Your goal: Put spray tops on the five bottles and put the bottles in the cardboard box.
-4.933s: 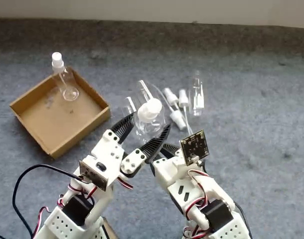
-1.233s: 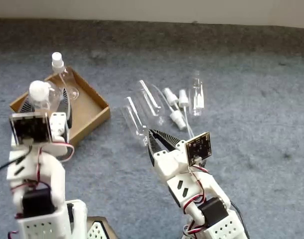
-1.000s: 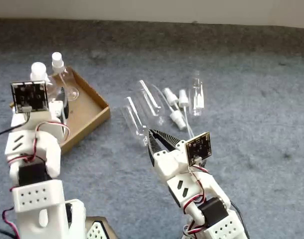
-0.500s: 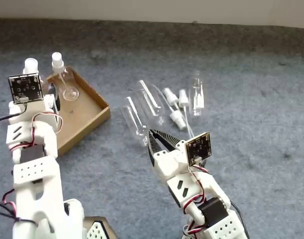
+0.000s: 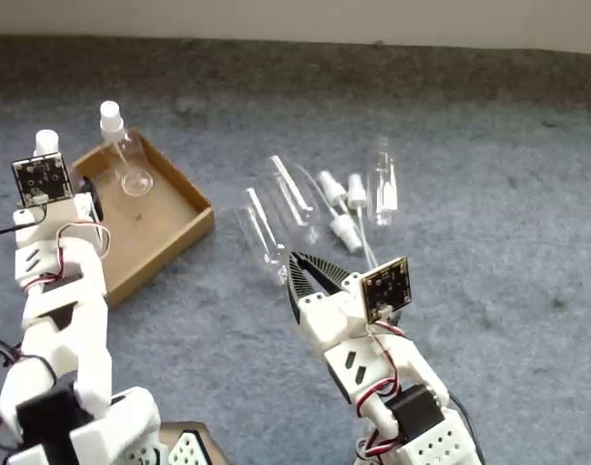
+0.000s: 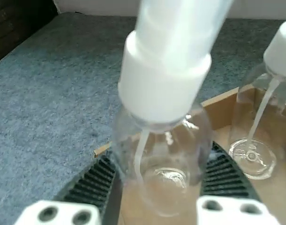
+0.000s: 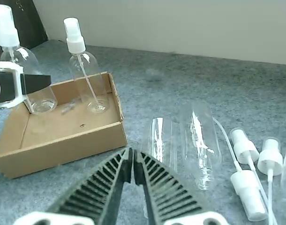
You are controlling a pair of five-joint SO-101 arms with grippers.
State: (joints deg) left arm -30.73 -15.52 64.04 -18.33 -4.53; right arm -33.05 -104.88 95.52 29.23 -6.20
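My left gripper [image 6: 159, 180] is shut on a clear bottle [image 6: 161, 145] that has a white spray top [image 5: 46, 142]. It holds the bottle upright over the far left corner of the cardboard box [image 5: 165, 247]. A second capped bottle [image 5: 126, 160] stands in the box's far corner. My right gripper [image 5: 300, 273] is shut and holds nothing, low over the carpet just short of two clear bottles [image 5: 262, 232] lying side by side. A third uncapped bottle [image 5: 383, 189] lies to their right. Three loose spray tops [image 5: 346, 231] lie between them.
The grey carpet [image 5: 509, 271] is bare to the right of the bottles and in front of the box. A pale wall base [image 5: 325, 19] runs along the far edge. The left arm [image 5: 58, 281] stands over the box's left rim.
The left arm has carried the capped bottle from the middle of the carpet to the box's far left corner. The right gripper has stayed shut and nearly still.
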